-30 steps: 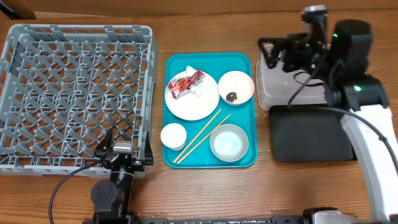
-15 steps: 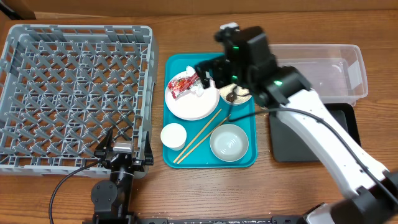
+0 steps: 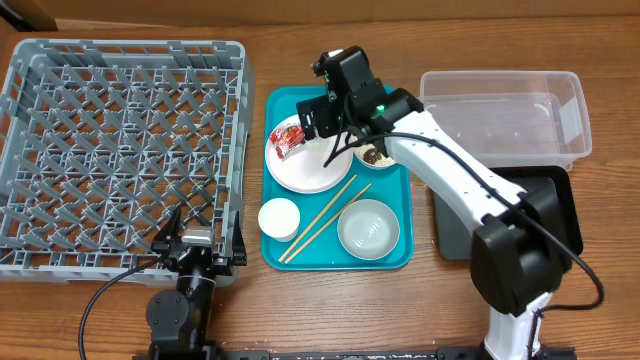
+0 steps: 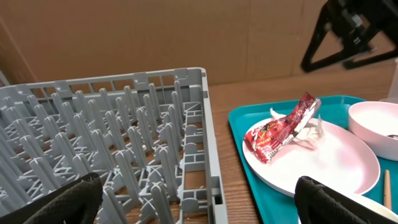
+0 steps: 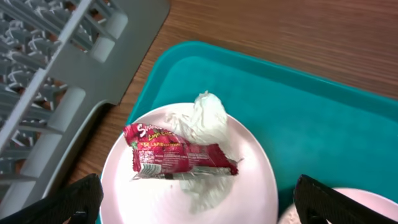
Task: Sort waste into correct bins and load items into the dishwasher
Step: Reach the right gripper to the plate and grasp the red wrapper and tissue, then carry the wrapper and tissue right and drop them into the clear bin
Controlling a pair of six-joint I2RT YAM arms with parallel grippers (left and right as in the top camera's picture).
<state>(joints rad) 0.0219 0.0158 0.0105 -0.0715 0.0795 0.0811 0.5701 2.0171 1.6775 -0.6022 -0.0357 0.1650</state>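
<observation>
We have the right gripper (image 5: 199,210) hanging over the plate (image 5: 249,186) on the teal tray (image 5: 323,118), jaws spread wide and holding nothing, so the step in hand looks like picking up the red wrapper (image 5: 180,158). It lies on the plate's back left part, with the crumpled tissue (image 5: 202,115) touching its far edge. The fingers now line up with the wrapper's ends, so we should turn the wrist to close across its narrow width. Then we come straight down and pinch a raised crinkle rather than scrape the plate. We should keep off the tissue so the two do not lift together. We lift clear of the bowl (image 4: 373,121) before heading for the clear tub (image 3: 500,110) or black tray (image 3: 520,215). The left gripper (image 4: 199,208), also wide and empty, sits by the rack (image 4: 124,137).
</observation>
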